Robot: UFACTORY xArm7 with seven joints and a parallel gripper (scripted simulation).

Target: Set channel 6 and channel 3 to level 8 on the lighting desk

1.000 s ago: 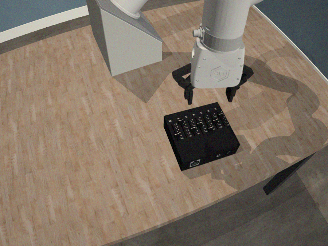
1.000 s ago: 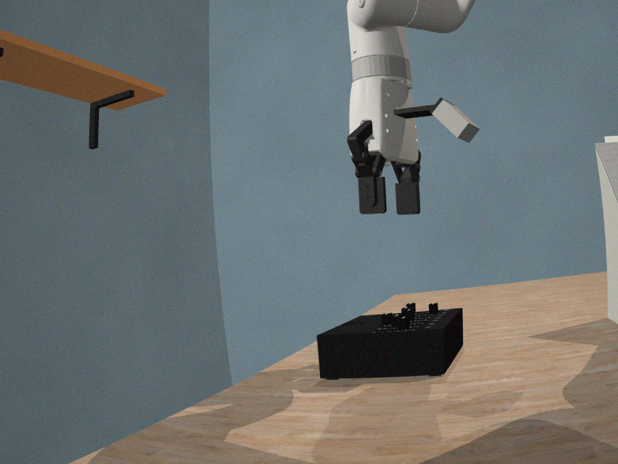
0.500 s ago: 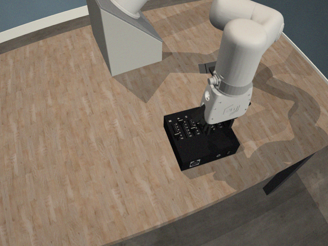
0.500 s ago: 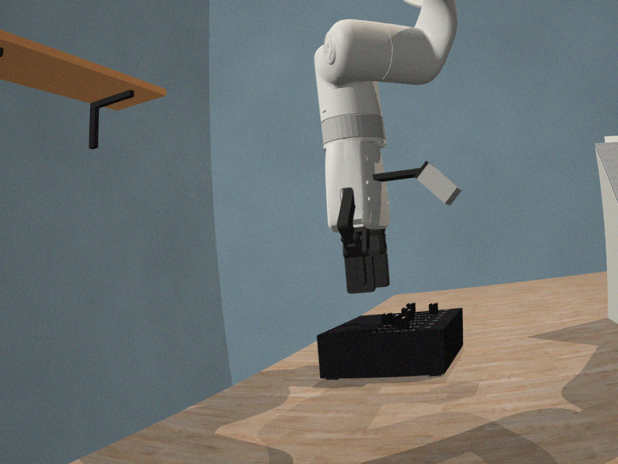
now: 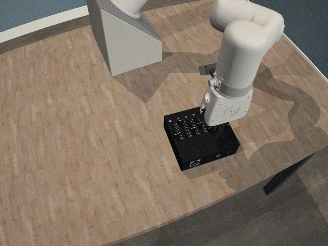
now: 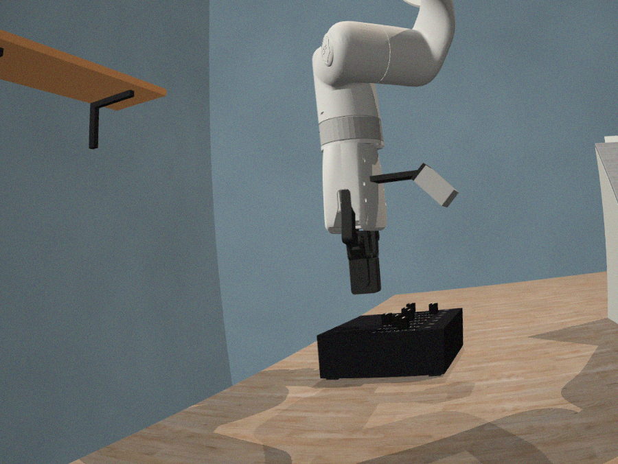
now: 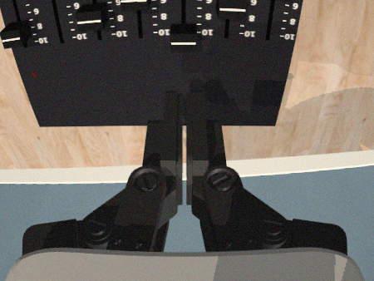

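Note:
The black lighting desk (image 5: 204, 152) (image 6: 389, 349) (image 7: 139, 83) stands flat on the wooden table near its front right edge. Several faders with white-lined caps sit at different levels. In the wrist view one cap (image 7: 183, 41) stands at the 10 end, another (image 7: 90, 21) is near 8, and another (image 7: 233, 7) is near 7. I cannot read the channel numbers. My gripper (image 5: 219, 131) (image 6: 364, 288) (image 7: 184, 115) is shut and empty. It points straight down and hangs a little above the desk's blank panel, touching no cap.
The grey robot base (image 5: 129, 44) stands behind the desk at the back of the table. The table's edge (image 5: 304, 158) is close in front of the desk. A wall shelf (image 6: 75, 75) hangs high at the left.

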